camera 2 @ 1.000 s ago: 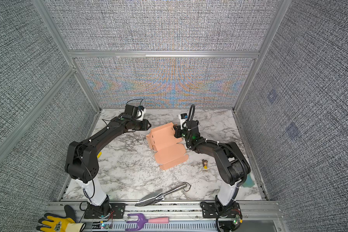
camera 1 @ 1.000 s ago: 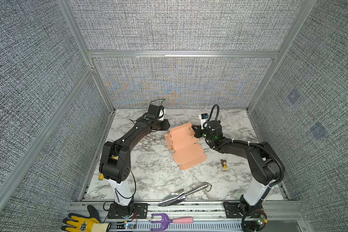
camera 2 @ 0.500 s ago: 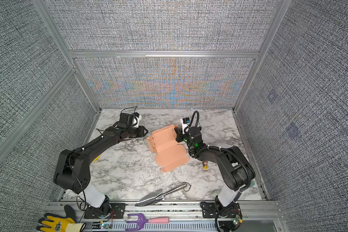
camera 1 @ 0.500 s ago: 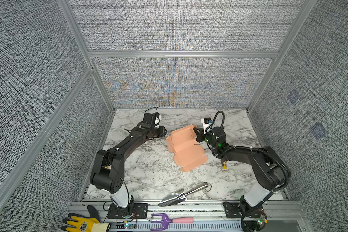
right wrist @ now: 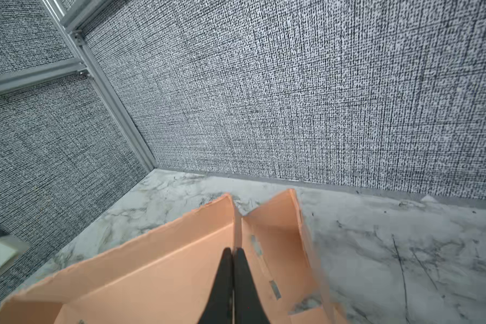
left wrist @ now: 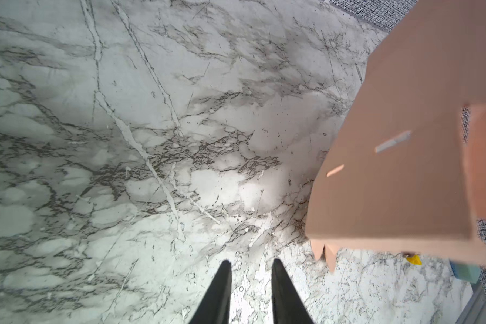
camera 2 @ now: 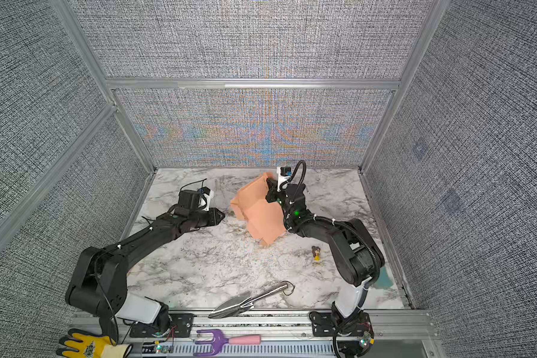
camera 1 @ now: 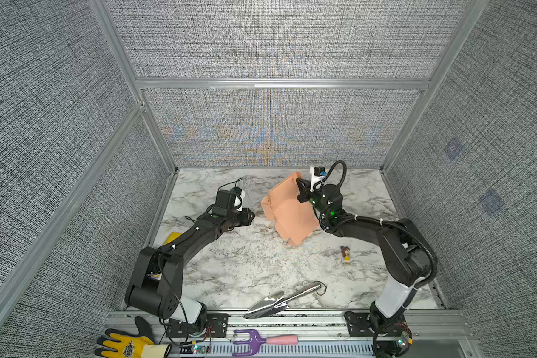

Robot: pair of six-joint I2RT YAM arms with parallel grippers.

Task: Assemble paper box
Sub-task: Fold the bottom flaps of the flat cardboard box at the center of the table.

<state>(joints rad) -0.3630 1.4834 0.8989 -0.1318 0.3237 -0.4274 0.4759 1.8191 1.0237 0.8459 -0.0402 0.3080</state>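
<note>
We hold the paper box tilted up at the table's far middle, right gripper pinching one wall, seemingly offering its flaps to the left gripper, narrow and empty nearby.

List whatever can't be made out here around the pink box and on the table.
- Paper box: its lower edge is blurred in both top views, so whether it touches the table cannot be told.
- Yellow object: mostly covered by the left arm in a top view.
- Small figure: too small to identify.
- Left wrist view: the picture's edge cuts the box off.
</note>
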